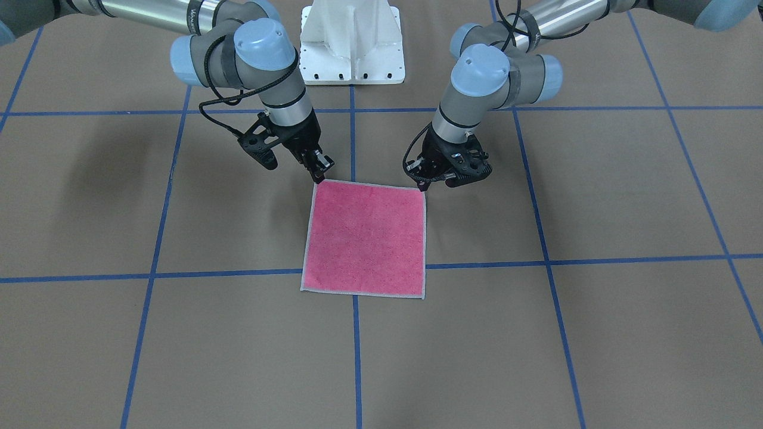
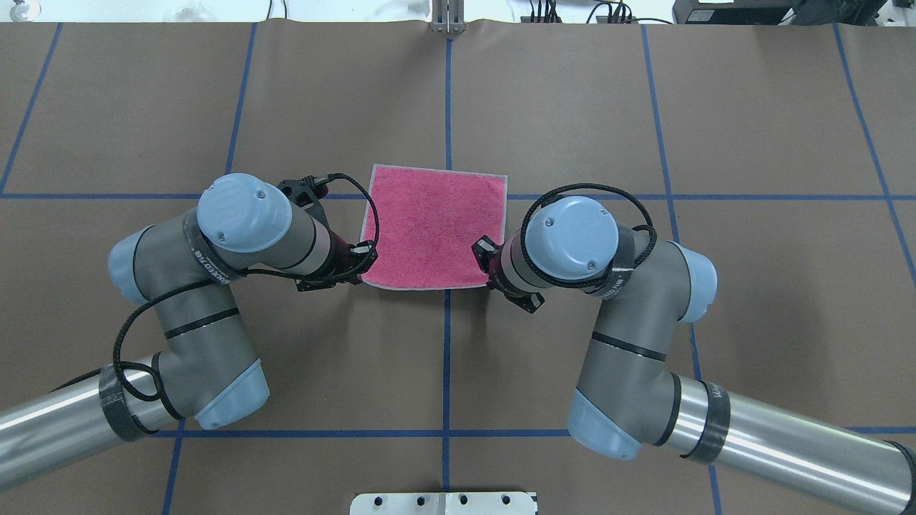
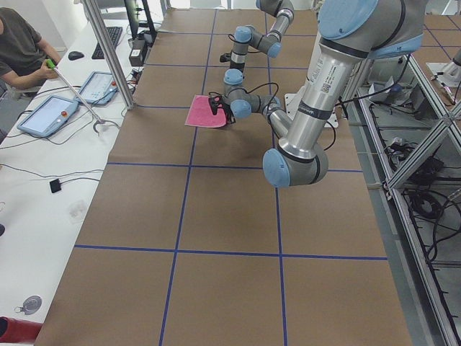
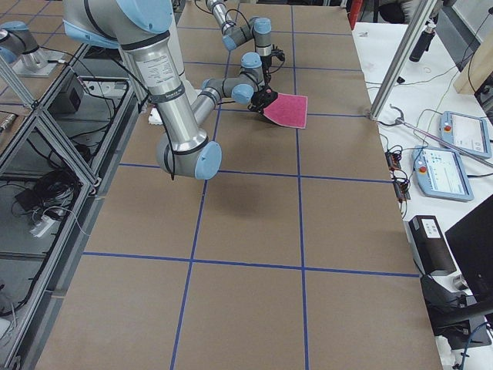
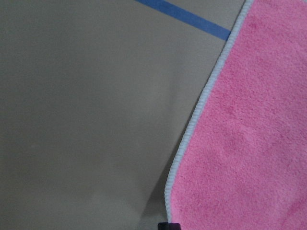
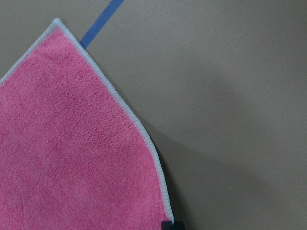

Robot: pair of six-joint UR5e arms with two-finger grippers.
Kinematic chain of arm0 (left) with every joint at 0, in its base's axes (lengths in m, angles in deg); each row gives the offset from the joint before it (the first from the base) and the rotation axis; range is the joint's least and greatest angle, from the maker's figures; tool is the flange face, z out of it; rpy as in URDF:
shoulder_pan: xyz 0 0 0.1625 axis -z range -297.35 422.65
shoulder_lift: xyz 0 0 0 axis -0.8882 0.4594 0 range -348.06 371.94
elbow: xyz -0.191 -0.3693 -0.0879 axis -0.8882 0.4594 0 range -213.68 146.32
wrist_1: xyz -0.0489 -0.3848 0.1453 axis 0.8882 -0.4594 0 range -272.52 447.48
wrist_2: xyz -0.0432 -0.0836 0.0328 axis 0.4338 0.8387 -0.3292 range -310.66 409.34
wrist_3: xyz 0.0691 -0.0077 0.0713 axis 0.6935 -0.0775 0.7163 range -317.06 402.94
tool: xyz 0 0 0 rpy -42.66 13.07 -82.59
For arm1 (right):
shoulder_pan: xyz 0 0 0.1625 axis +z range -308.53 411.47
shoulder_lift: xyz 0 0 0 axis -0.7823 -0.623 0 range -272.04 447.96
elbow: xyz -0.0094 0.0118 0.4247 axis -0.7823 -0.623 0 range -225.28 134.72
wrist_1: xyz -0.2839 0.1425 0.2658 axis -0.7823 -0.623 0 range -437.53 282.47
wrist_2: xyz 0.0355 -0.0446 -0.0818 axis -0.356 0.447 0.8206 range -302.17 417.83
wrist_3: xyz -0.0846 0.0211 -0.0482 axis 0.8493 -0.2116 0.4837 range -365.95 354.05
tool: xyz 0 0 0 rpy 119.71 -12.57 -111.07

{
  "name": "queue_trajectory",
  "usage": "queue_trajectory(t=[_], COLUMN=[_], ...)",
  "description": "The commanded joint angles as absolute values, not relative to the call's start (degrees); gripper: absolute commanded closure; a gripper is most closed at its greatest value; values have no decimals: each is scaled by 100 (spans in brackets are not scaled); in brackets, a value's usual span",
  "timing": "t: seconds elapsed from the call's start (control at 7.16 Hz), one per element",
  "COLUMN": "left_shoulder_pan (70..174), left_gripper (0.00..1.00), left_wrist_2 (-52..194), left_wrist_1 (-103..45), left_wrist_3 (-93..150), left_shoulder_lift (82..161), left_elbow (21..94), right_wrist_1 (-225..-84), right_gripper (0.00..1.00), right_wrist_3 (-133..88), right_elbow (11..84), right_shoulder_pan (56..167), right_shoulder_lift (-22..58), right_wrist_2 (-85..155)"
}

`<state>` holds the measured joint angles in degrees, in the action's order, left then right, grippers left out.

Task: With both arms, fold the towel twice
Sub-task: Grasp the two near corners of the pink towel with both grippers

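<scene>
Now, on the worktop (image 2: 572, 107) the towel (image 1: 365, 238) lies flat, pink side up, near the centre and spreading away from the robot. The left gripper (image 1: 424, 186) and right gripper (image 1: 318, 176) each sit at their own near corner, seemingly pinched shut on it. The far edge lies straight ahead of both.

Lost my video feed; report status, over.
Left gripper and right gripper shut on towel corners nearest robot. Towel pink-up, unfolded. No obstruction seen.
</scene>
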<state>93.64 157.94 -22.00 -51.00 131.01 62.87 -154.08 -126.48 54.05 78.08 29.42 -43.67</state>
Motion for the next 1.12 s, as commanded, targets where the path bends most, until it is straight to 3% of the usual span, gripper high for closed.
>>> queue_trajectory(t=[0.0, 0.98], left_shoulder_pan=[9054, 8463], left_gripper=[100, 100], left_wrist_2=[15780, 15736], left_wrist_1=[-2177, -2168], left_wrist_3=[-5627, -6332], left_shoulder_lift=[12954, 12857], left_elbow=[6790, 7311], right_wrist_1=[-15417, -15417], right_gripper=[100, 100], right_wrist_3=[-12679, -12793], right_elbow=[6122, 6720], right_shoulder_pan=[7819, 7679], right_shoulder_lift=[2452, 1932], right_wrist_2=[-4378, -5132])
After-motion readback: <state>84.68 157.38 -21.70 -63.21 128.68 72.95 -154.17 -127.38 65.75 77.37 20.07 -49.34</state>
